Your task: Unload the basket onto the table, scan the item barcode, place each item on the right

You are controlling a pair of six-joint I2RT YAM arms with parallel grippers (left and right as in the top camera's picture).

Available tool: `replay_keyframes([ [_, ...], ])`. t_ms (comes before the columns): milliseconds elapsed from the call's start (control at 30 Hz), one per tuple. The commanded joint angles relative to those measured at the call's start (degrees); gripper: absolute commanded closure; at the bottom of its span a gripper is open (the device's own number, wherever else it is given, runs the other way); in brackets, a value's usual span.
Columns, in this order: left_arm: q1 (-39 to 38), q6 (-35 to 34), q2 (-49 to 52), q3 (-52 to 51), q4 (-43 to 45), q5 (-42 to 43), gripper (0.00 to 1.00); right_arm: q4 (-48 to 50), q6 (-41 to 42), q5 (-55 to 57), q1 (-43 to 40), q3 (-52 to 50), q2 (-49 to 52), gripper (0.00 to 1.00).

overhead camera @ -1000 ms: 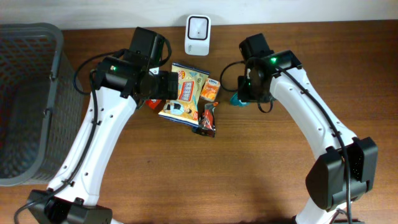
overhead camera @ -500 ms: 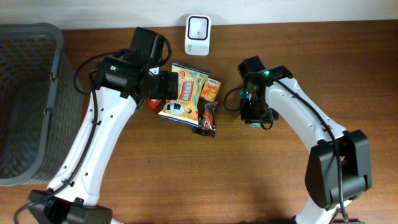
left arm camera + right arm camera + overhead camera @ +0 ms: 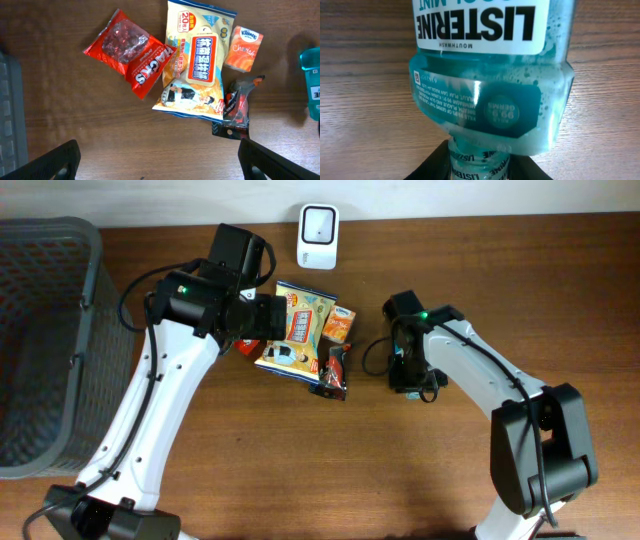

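My right gripper (image 3: 480, 162) is shut on the neck of a teal Listerine mouthwash bottle (image 3: 490, 95), whose white label (image 3: 477, 25) reads upside down above wooden table. In the overhead view that gripper (image 3: 405, 375) sits right of the snack pile, and the arm hides most of the bottle. The bottle's teal edge (image 3: 312, 82) shows at the right border of the left wrist view. My left gripper (image 3: 160, 165) hangs open over bare wood just in front of the pile, its fingers (image 3: 55, 160) spread wide. A white scanner (image 3: 318, 222) stands at the table's back edge.
The pile holds a red candy bag (image 3: 131, 55), a yellow wipes pack (image 3: 200, 60), an orange Kleenex pack (image 3: 243, 47) and a dark snack packet (image 3: 236, 107). A grey mesh basket (image 3: 40, 340) fills the left side.
My right arm has swung down and toward the front with the bottle, away from the orange pack. The left arm has stayed still.
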Motion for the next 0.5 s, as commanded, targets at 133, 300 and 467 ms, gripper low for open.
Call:
replay_keyframes([
  [133, -0.1, 0.9, 0.3, 0.4, 0.1, -0.4, 0.01, 0.3, 0.5, 1.5, -2.6, -1.4, 0.1, 0.57],
  [300, -0.1, 0.9, 0.3, 0.4, 0.1, -0.4, 0.01, -2.1, 0.2, 1.4, -3.7, 1.4, 0.0, 0.47],
  [467, -0.1, 0.9, 0.3, 0.4, 0.1, -0.4, 0.01, -8.4, -1.2, 1.4, -3.7, 9.7, 0.0, 0.25],
])
